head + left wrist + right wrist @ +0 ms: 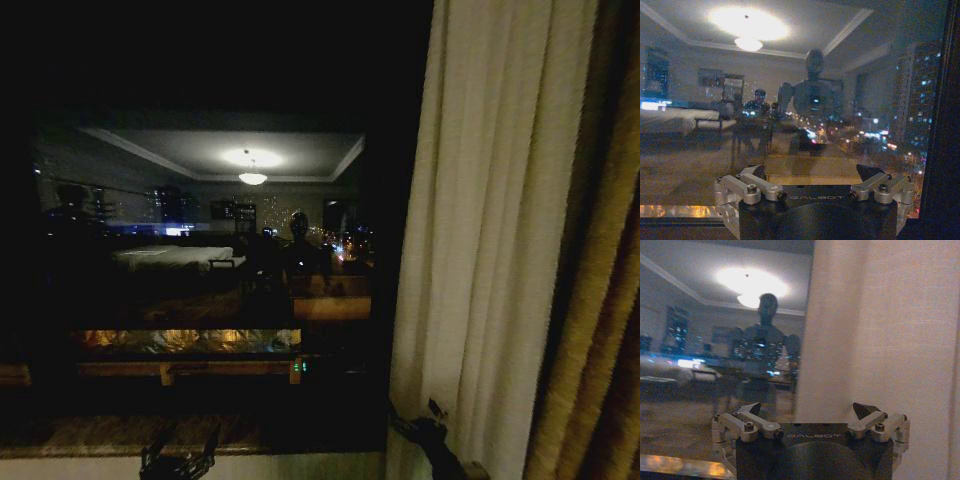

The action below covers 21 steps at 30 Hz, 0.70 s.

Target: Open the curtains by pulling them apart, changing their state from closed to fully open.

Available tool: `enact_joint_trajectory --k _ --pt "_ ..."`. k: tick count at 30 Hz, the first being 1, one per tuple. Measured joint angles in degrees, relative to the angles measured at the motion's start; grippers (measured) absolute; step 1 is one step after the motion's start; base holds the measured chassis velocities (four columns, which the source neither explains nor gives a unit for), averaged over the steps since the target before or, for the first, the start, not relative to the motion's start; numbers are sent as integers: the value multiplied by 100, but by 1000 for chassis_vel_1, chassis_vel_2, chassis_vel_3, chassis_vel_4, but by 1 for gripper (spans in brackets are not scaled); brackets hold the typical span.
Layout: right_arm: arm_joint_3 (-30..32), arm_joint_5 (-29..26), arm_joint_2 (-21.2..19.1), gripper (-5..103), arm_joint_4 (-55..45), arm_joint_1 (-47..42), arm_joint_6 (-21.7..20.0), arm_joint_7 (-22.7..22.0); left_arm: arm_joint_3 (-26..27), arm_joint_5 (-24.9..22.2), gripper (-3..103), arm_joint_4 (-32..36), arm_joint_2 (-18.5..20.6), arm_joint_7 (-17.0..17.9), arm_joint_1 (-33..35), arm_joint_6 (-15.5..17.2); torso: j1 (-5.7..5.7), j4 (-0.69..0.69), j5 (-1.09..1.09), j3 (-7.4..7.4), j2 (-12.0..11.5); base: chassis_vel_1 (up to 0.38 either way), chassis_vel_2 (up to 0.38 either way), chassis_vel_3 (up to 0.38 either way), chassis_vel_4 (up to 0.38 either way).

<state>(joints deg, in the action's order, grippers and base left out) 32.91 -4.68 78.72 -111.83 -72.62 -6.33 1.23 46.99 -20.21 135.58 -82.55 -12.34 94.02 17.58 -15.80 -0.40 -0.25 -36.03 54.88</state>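
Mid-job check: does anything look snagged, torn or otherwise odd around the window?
Nothing stands out. The sheer cream-white curtain panel hangs in even pleats at the right of the dark window glass, beside the golden-brown drape. The right gripper is open and faces the panel's edge; the left gripper is open before bare glass.

The head view is very dim: the dark night window glass (200, 260) mirrors a glowing round ceiling lamp (252, 160), and only the tall sheer cream-white pleated curtain (490, 240) on the right catches soft light, its folds smeared and shading to deep shadow at the golden-brown heavy drape (600, 330). In both wrist views the lamp's reflection (747, 25) blooms into washed-out glare. Those pictures are grainy and hazy, with distant city lights as small blurred specks and the curtain's weave (890, 340) soft.
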Motion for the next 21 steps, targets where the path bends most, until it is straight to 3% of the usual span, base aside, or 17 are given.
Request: enact_joint_trajectory --k 5,21 --pt "-123 375 0 100 433 539 92 -456 10 -4 100 6 23 -1 21 -16 -1 0 1 0 0 0 0 0 0" --pt "-270 685 0 100 830 1081 69 -859 -30 -4 100 42 18 -3 35 -69 0 -1 0 0 0 0 0 0 0"
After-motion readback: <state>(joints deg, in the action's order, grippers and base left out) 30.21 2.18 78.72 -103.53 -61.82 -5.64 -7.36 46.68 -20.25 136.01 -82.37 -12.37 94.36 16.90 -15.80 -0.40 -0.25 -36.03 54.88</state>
